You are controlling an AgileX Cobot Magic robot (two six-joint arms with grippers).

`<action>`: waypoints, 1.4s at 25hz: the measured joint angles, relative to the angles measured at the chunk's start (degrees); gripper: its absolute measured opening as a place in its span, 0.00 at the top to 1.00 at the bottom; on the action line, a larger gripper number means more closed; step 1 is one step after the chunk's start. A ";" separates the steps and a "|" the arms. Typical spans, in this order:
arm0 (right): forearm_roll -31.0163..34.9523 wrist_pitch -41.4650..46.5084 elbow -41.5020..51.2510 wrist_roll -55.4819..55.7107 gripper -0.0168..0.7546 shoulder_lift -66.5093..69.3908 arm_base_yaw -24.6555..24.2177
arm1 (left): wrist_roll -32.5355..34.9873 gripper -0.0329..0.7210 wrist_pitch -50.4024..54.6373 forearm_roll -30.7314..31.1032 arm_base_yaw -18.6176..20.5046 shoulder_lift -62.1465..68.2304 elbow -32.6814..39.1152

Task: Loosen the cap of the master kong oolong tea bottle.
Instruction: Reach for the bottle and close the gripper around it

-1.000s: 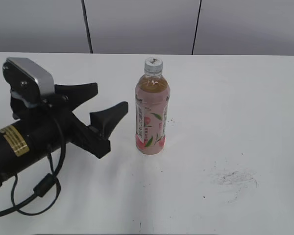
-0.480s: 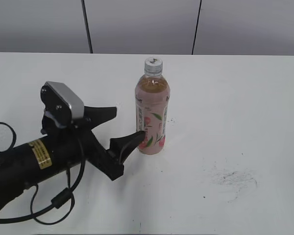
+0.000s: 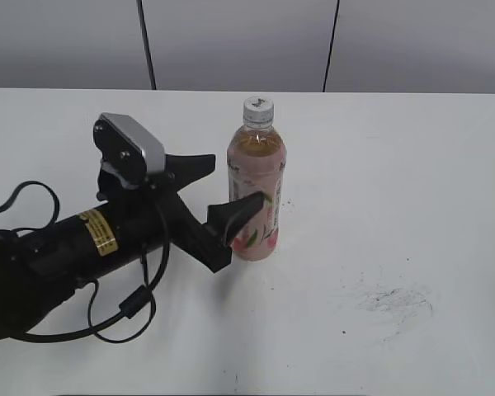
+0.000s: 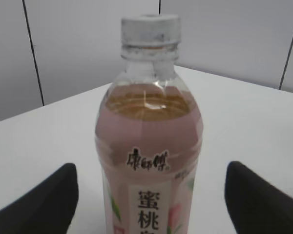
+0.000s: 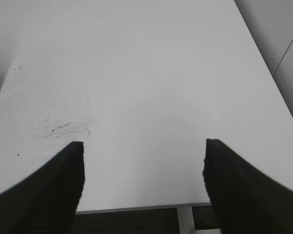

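The oolong tea bottle stands upright on the white table, amber tea inside, pink peach label, white cap on top. My left gripper is open, its two black fingers on either side of the bottle's lower body without touching it. In the left wrist view the bottle fills the centre with the cap at the top, between the open fingers of the left gripper. My right gripper is open and empty over bare table near its front edge; it is out of the exterior view.
The white table has a dark scuff mark at the front right, also in the right wrist view. The table's front edge shows below the right gripper. A grey panelled wall stands behind.
My left arm has moved right toward the bottle, bringing its open fingers from well left of it to either side of its lower body. The bottle has not moved.
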 joint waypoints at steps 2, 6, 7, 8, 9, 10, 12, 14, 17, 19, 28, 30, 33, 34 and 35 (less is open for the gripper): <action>0.00 0.00 0.00 0.00 0.24 0.00 0.00 | -0.71 0.23 0.00 0.51 0.00 1.89 -0.65; 0.00 0.00 0.00 0.00 0.24 0.00 0.00 | -1.08 0.22 -0.07 1.95 0.00 5.08 -1.95; 0.00 0.00 0.00 0.00 0.24 0.00 0.00 | -1.13 0.21 -0.07 2.02 0.00 5.54 -2.42; 0.00 0.00 0.00 0.00 0.24 0.00 0.00 | -1.19 0.21 -0.07 2.08 0.00 5.90 -2.90; 0.00 0.00 0.00 0.00 0.24 0.00 0.00 | -1.24 0.21 -0.21 2.08 0.00 6.27 -3.55; 0.00 0.00 0.00 0.00 0.24 0.00 0.00 | -1.24 0.21 -0.22 2.08 0.00 6.53 -4.20; 0.00 0.00 0.00 0.00 0.24 0.00 0.00 | -1.46 0.21 -0.44 2.08 0.00 7.38 -5.46; 0.00 0.00 0.00 0.00 0.24 0.00 0.00 | -1.94 0.21 -0.45 2.08 0.00 8.06 -6.78; 0.00 0.00 0.00 0.00 0.24 0.00 0.00 | -2.97 0.21 -0.45 2.13 0.00 9.18 -8.73; 0.00 0.00 0.00 0.00 0.24 0.00 0.00 | -3.24 0.21 -0.45 2.19 0.00 10.12 -9.96; 0.00 0.00 0.00 0.00 0.24 0.00 0.00 | -3.60 0.37 -0.55 2.42 0.00 12.08 -11.32; 0.00 0.00 0.00 0.00 0.24 0.00 0.00 | -3.60 0.42 -0.55 2.44 0.00 12.08 -11.32; 0.00 0.00 0.00 0.00 0.24 0.00 0.00 | -3.60 0.42 -0.55 2.44 0.00 12.08 -11.32; 0.00 0.00 0.00 0.00 0.24 0.00 0.00 | -3.60 0.42 -0.55 2.44 0.00 12.08 -11.32; 0.00 0.00 0.00 0.00 0.24 0.00 0.00 | -3.60 0.42 -0.55 2.50 0.00 12.08 -11.32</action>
